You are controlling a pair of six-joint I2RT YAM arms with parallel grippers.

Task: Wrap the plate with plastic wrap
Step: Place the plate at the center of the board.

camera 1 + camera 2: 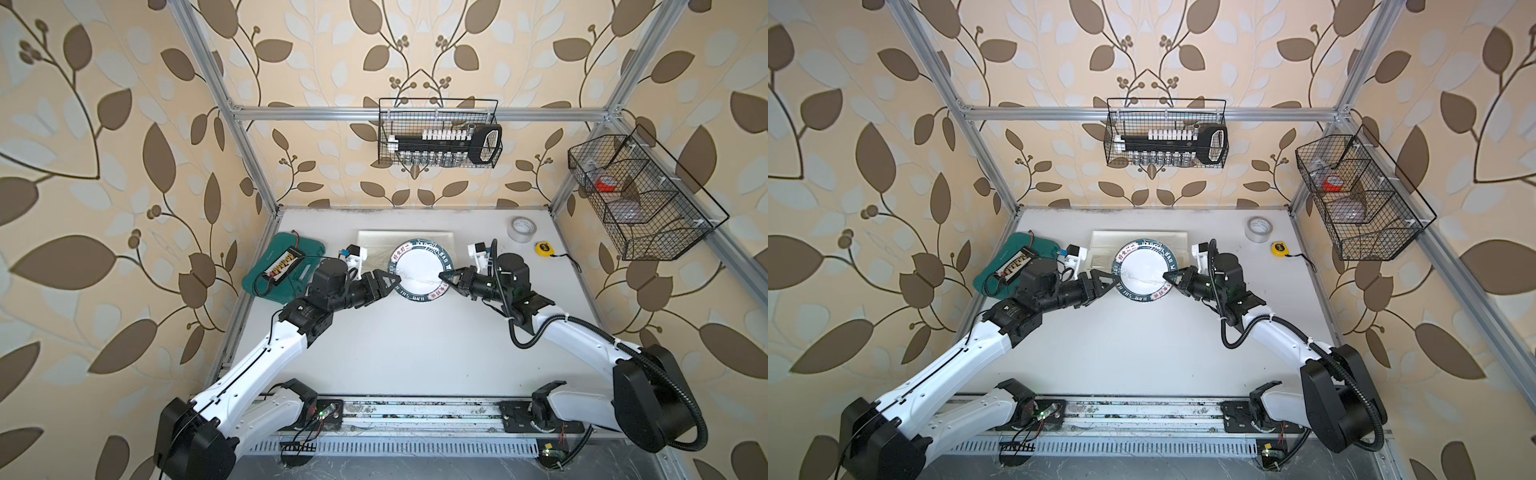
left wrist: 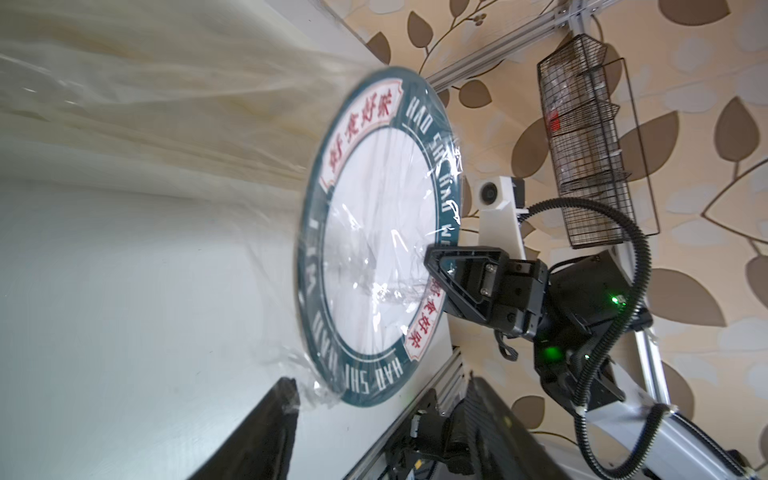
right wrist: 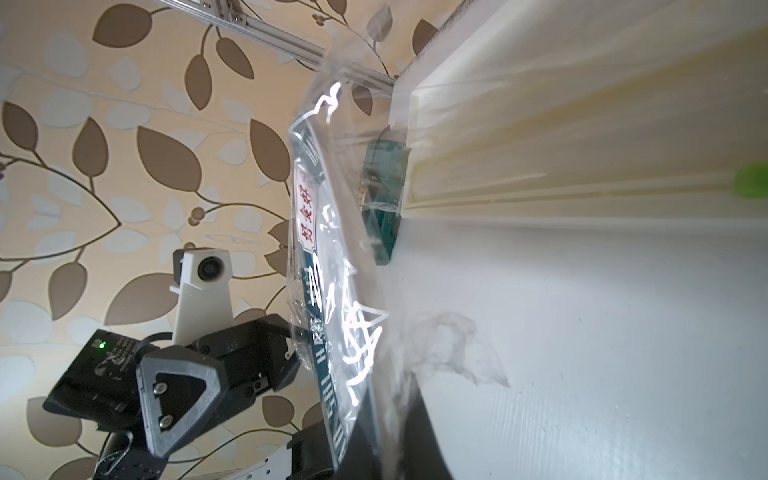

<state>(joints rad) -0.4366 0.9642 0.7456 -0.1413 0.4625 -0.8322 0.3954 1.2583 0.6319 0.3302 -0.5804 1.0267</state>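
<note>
The plate (image 1: 419, 266) is in the air, well above the tabletop (image 1: 415, 353), near the middle of the back edge. Its back part is over the front of a long white box (image 1: 372, 241). The wrap (image 2: 374, 286) comes out of the box and lies over the plate. It is clear, shiny and full of wrinkles.

The left gripper (image 1: 396, 279) is at the plate's left rim. Its jaws are apart. In the left wrist view its two fingers (image 2: 266, 432) stand wide, with the plate's rim and a bit of wrap between them. They do not squeeze anything.

The right gripper (image 1: 441, 275) is at the plate's right rim, and its tip reaches in to the white middle. Its jaws are pressed together on the wrap, and the wrap bunches up at its tip.

A green case (image 1: 286, 266) lies at the left edge of the tabletop. A grey tape roll (image 1: 523, 228) and a yellow tape measure (image 1: 543, 248) lie near the back right corner, well apart from the plate.
</note>
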